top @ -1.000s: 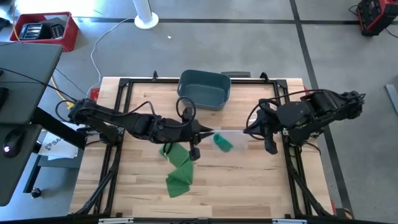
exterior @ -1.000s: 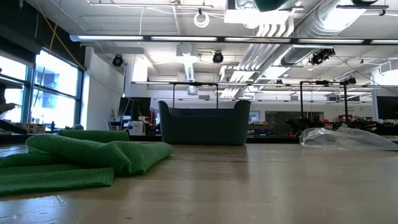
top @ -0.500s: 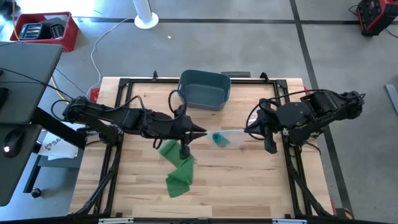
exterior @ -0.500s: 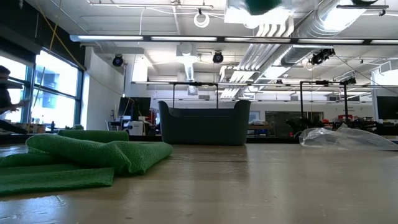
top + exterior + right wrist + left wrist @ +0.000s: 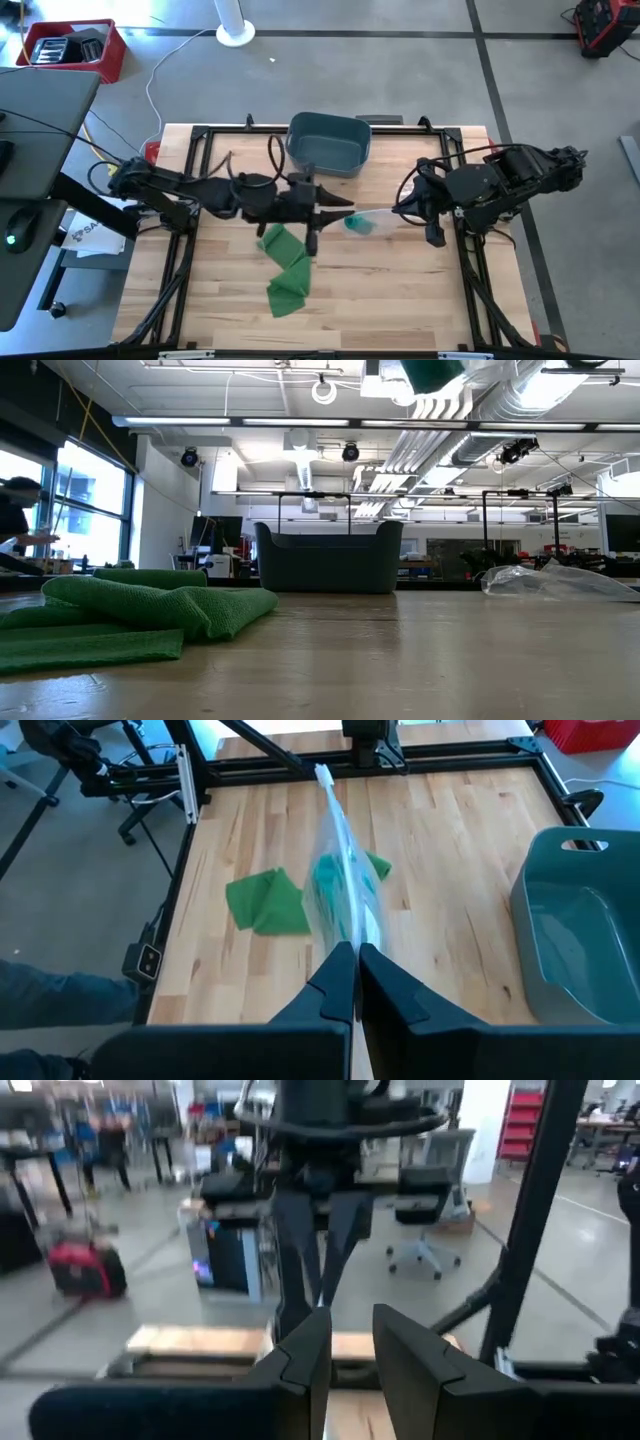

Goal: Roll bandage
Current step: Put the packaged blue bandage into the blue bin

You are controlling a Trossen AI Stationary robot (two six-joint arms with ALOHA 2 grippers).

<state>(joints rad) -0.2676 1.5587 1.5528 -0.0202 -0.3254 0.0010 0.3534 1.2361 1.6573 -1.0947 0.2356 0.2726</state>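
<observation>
Clear bag [image 5: 370, 217] with green bandage roll [image 5: 357, 223] inside is held above surface [image 5: 400, 300], long axis running left-right between arms. Right gripper [image 5: 356, 952] jaws pinched on bag's end. Left gripper [image 5: 350, 210] at opposite end, jaws slightly parted. Green cloth [image 5: 285, 265] beneath; grey bin [image 5: 329, 142] behind.

The top camera looks straight down on the whole wooden table [image 5: 400, 290], floor showing all round it. The low one sits right at tabletop height, looking level across the boards into the room, with the green cloth [image 5: 130, 610] close up and the grey bin [image 5: 328, 558] further back. Both show up from above too. Left wrist cam faces out at the room; right wrist cam angles down across the table.
</observation>
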